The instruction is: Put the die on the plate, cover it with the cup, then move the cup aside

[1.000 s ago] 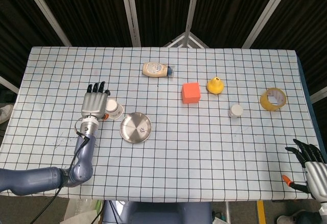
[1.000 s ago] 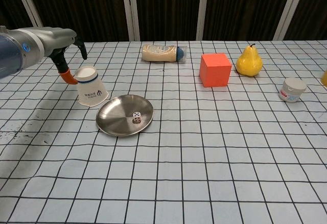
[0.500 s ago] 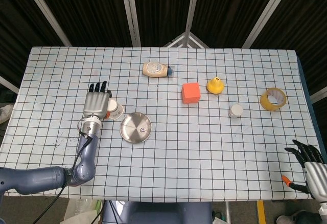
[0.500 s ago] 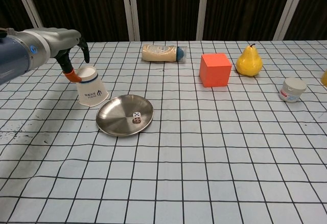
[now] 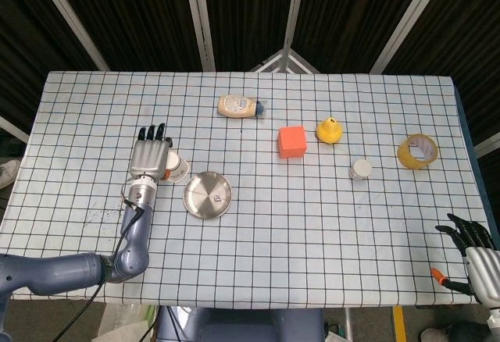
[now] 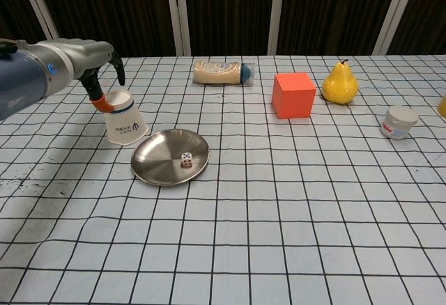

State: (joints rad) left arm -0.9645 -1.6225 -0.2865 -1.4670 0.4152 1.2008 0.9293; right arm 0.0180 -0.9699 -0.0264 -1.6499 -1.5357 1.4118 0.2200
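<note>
A small white die (image 6: 186, 159) lies on the round steel plate (image 6: 157, 162), right of its middle. The white paper cup (image 6: 125, 117) stands upside down just beyond the plate's left rim, tilted a little. My left hand (image 6: 104, 75) hovers at the cup's upper left with its fingers apart; the orange-tipped thumb is against the cup's top edge and the other fingers reach behind it. From above, the left hand (image 5: 148, 157) partly covers the cup (image 5: 178, 169) beside the plate (image 5: 208, 194). My right hand (image 5: 473, 252) hovers at the table's near right corner, fingers spread, holding nothing.
A mayonnaise bottle (image 6: 223, 72) lies at the back centre. An orange cube (image 6: 293, 95) and a yellow pear (image 6: 339, 83) stand to the right, then a small white jar (image 6: 400, 122). A yellow tape roll (image 5: 417, 151) sits near the right edge.
My left hand has edged rightward to the cup, and its thumb now meets the cup's top. Cup, plate, die and right hand have stayed put.
</note>
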